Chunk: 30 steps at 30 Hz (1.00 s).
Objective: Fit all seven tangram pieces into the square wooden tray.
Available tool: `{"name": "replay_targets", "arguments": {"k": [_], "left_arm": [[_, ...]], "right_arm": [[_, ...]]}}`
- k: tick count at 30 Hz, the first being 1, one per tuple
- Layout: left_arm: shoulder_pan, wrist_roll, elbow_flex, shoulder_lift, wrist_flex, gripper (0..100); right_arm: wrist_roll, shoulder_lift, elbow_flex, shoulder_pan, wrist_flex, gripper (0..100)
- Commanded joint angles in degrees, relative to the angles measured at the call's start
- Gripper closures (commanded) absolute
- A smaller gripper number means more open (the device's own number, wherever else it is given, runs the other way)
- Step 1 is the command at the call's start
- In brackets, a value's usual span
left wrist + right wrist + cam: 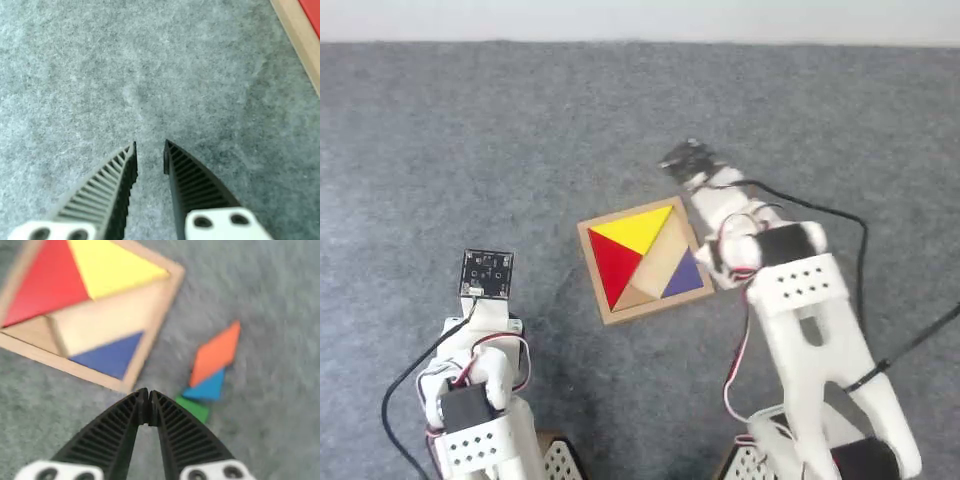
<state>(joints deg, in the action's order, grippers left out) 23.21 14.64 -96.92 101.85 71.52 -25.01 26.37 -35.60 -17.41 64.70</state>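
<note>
I saw the tray (660, 306) lying near the middle of the table (470, 130), turned a bit but with its sides still roughly facing the table's edges. Inside it were a yellow triangle (635, 230), a red triangle (612, 265) touching it, and a dark blue triangle (682, 277) in one corner. The rest of the inside looked like plain wood. I could not tell if that was bare tray or wood-colored pieces.

Three pieces lay on the table outside the tray, just beside the side where the dark blue triangle sat. They were an orange piece (215, 354), a light blue piece (207, 387) touching it, and a green piece (195, 409) right next to the light blue one.

The right arm (800, 300) reached up to that side of the tray. The right claw (148, 396) was pinched tight with its tips together and nothing in it. It was close to the tray's corner, with the green piece just beside it.

The left arm (480, 400) was near the table's front edge, well away from the loose pieces. The left claw (150, 145) was a little bit apart, just a narrow gap, and it held nothing. It pointed at bare table, with the tray's edge off to one side.
</note>
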Motion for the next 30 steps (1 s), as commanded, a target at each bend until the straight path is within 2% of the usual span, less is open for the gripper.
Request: {"name": "replay_targets", "arguments": {"k": [1, 6, 11, 16, 23, 30], "left_arm": [[0.4, 0.5, 0.4, 0.7, 0.4, 91], [0.4, 0.5, 0.4, 0.7, 0.4, 91], [0.4, 0.5, 0.4, 0.7, 0.4, 91], [0.4, 0.5, 0.4, 0.7, 0.4, 91], [0.4, 0.5, 0.4, 0.7, 0.4, 91], [0.4, 0.5, 0.4, 0.7, 0.4, 91]], "right_arm": [[4.3, -3.2, 0.5, 6.5, 0.5, 91.9], [8.6, -5.4, -0.8, 16.0, 0.3, 71.5], [4.9, -5.5, -9.5, 12.6, -4.4, 58.2], [5.2, -5.6, -12.7, 8.6, -8.6, 60.4], [5.2, -14.3, -12.2, 8.5, -13.7, 66.0], [4.7, -16.9, -10.8, 8.7, -14.2, 74.3]]}}
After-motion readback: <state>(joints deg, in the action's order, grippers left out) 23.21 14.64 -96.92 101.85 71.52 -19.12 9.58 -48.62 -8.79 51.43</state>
